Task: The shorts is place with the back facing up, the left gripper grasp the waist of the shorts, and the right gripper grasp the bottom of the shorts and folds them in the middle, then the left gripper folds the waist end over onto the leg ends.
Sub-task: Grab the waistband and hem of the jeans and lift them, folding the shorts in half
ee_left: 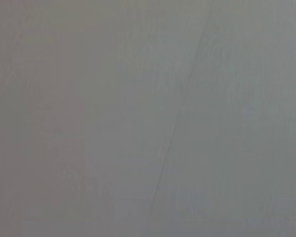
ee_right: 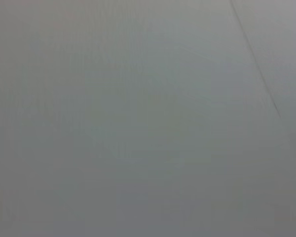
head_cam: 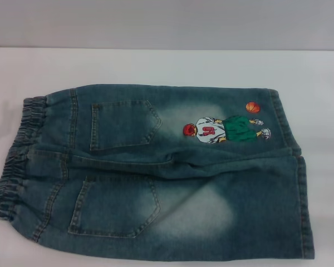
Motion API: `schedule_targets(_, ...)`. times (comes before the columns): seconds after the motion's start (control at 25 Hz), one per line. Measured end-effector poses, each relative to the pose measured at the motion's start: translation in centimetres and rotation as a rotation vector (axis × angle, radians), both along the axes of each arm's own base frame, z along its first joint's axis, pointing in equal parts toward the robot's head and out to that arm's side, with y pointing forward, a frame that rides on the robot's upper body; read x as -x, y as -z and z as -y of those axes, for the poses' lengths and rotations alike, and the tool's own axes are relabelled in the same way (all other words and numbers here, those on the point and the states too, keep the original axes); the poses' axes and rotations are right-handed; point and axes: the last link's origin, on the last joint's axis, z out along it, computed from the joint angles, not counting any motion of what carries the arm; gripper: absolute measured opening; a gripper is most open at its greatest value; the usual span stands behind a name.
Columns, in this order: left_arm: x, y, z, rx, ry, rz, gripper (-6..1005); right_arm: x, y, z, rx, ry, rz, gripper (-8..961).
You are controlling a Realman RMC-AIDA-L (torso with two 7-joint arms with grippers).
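The shorts [head_cam: 156,172] lie flat and unfolded on the white table [head_cam: 167,64] in the head view, back side up with two patch pockets showing. The ruffled elastic waist [head_cam: 16,156] is at the left end. The bottom of the shorts, the two flat stitched leg ends [head_cam: 298,178], is at the right end. An embroidered basketball player [head_cam: 225,129] with an orange ball sits on the far leg. Neither gripper shows in any view. Both wrist views show only a plain grey surface crossed by a thin dark line.
The near edge of the shorts runs to the bottom of the head view. A grey wall [head_cam: 167,22] rises behind the table's far edge. Bare white table lies beyond the shorts and at both ends.
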Motion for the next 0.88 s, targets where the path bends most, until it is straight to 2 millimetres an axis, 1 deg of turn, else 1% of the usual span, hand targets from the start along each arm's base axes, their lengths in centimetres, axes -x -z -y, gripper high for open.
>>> schedule_targets(0.28,-0.27,0.24,-0.3,0.021,0.016,0.0,796,0.08,0.04,-0.2,0.004,-0.003,-0.004,704)
schedule_targets(0.48,-0.39,0.39,-0.4,0.041,0.026,-0.011,653,0.13,0.08,-0.25,0.007,-0.007,-0.007,703)
schedule_targets(0.8,-0.39,0.5,-0.55,0.069,0.043,0.004,662,0.17,0.08,-0.3,0.008,-0.01,-0.009,703)
schedule_targets(0.88,-0.3,0.49,-0.66,0.08,0.045,0.013,685,0.16,0.07,-0.3,0.008,-0.01,-0.009,704)
